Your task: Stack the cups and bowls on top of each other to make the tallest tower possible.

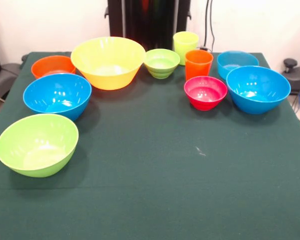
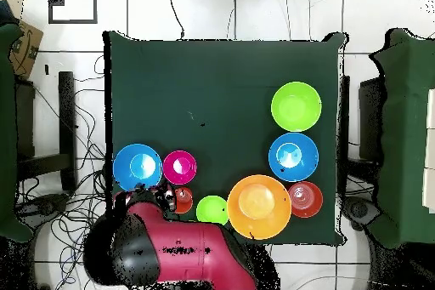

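Note:
All bowls and cups stand apart on the green cloth, and no tower shows. Along the far side are an orange bowl [image 1: 53, 66], the largest yellow bowl [image 1: 108, 62], a small green bowl [image 1: 161, 62], a yellow-green cup [image 1: 185, 46], an orange cup [image 1: 198, 64] and a blue bowl [image 1: 237, 62]. Nearer are a red-pink bowl [image 1: 205, 92], two large blue bowls [image 1: 255, 89] [image 1: 57, 95] and a lime bowl [image 1: 37, 144]. The arm is drawn back. Its gripper [image 2: 155, 196] shows only as a dark end over the cups' corner in the overhead view.
The red arm [image 2: 183, 253] folds over the robot's base at the table's edge. The black pedestal [image 1: 148, 22] stands behind the far row. Cables and chairs surround the table [image 1: 155, 190].

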Motion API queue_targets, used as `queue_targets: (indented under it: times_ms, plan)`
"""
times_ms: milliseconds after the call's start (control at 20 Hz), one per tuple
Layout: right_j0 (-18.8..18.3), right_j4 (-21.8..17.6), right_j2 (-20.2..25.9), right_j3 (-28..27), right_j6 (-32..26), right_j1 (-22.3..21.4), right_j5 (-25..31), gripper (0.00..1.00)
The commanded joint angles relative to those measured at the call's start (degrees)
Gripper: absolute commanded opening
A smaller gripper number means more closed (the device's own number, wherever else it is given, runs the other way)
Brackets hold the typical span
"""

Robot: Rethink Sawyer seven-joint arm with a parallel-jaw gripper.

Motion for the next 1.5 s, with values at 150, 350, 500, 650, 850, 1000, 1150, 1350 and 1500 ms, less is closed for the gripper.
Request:
queue_targets:
  times_ms: [150, 350, 500, 650, 850, 1000, 1150, 1350, 1500]
  plan:
    - [-6.2, -7.4, 2.4, 5.0, 0.9, 6.6, -7.7, 1.0]
    - [-8.1, -9.9, 2.8, 3.3, 0.4, 9.0, -8.4, 1.0]
    - [-10.7, -11.4, 4.5, 2.9, 0.0, 11.2, -10.5, 1.0]
    - [-12.4, -14.0, 4.6, 0.8, -0.7, 13.5, -10.5, 1.0]
    - [-14.8, -17.3, 4.9, -2.3, -1.8, 16.7, -10.3, 1.0]
    - [-16.6, -19.7, 5.5, -4.4, -2.3, 19.6, -10.9, 1.0]
    - [-18.0, -22.1, 6.0, -6.5, -2.4, 22.6, -11.6, 1.0]
    - [-19.9, -25.1, 7.1, -9.6, -3.2, 25.4, -10.9, 1.0]
    - [-21.9, -27.2, 9.8, -11.1, -5.4, 25.3, -8.3, 1.0]
